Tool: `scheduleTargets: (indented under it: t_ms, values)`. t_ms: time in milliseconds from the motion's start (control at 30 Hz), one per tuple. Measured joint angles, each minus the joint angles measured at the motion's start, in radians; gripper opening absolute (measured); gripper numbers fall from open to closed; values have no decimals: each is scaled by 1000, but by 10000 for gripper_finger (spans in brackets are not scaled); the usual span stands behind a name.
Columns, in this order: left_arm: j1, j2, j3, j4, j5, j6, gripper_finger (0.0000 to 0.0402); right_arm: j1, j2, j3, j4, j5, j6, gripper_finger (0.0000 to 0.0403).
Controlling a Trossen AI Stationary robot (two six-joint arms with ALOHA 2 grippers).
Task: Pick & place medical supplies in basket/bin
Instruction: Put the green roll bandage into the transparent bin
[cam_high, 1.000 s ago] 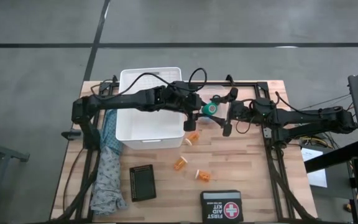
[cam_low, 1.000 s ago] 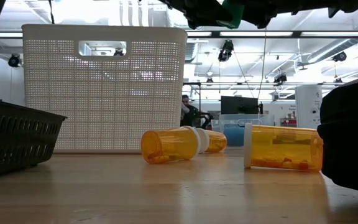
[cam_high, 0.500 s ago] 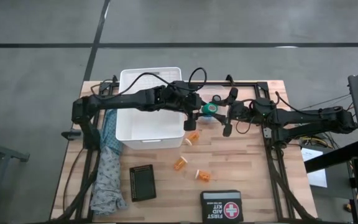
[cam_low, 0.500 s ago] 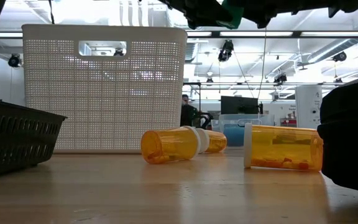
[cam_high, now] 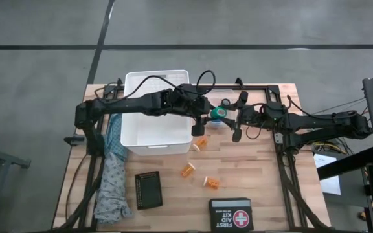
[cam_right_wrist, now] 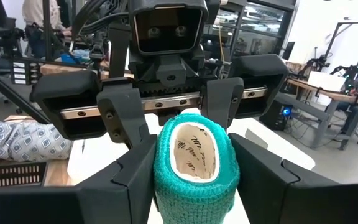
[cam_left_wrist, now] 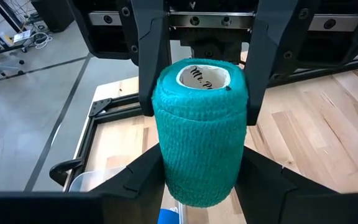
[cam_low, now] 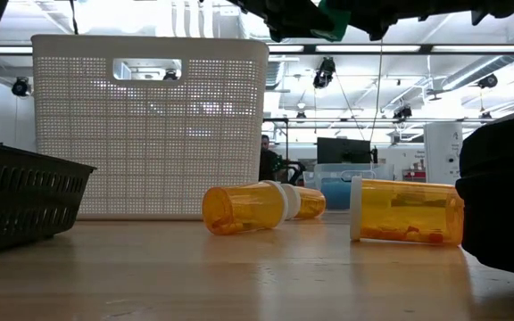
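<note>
A teal-green bandage roll (cam_high: 220, 113) hangs in the air to the right of the white slotted basket (cam_high: 127, 110), between my two grippers. My left gripper (cam_high: 210, 116) reaches over the basket's right rim and my right gripper (cam_high: 230, 117) meets it from the right; both are shut on the roll. The low view shows the roll (cam_low: 333, 22) high above the table. Orange pill bottles (cam_high: 200, 144) (cam_high: 187, 170) (cam_high: 210, 183) lie on their sides on the wood. The patterned cloth (cam_high: 112, 175) lies along the table's left edge. My left gripper (cam_left_wrist: 201, 183) pinches the roll's left side (cam_left_wrist: 194, 171) between its two fingers (cam_left_wrist: 138, 183), slanting down, coming from the table's left, fingers across the roll's axis. The roll is lifted clear and stands upright. My right gripper (cam_right_wrist: 194, 183) pinches the roll's right side (cam_right_wrist: 194, 177), the open cardboard core facing up, between its two fingers (cam_right_wrist: 126, 177). It comes level from the table's right, facing the left gripper.
A small clear tub with blue pieces (cam_low: 337, 192) stands under the grippers. A black slotted tray (cam_high: 148, 189) and the black FIRST AID KIT case (cam_high: 230, 213) sit near the front edge. People stand in the room behind.
</note>
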Motion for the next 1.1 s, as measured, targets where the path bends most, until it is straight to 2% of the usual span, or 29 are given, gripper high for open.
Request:
scheduleTargets:
  t_ms: [233, 733, 1100]
  values:
    - [0, 0, 0, 10, 0, 1, 183, 0, -1, 0, 1, 1, -2, 184]
    - [-1, 0, 0, 36, 1, 0, 275, -1, 1, 0, -4, 1, -1, 183]
    - [-1, 0, 0, 31, 0, -1, 280, 0, 1, 0, -2, 1, -2, 183]
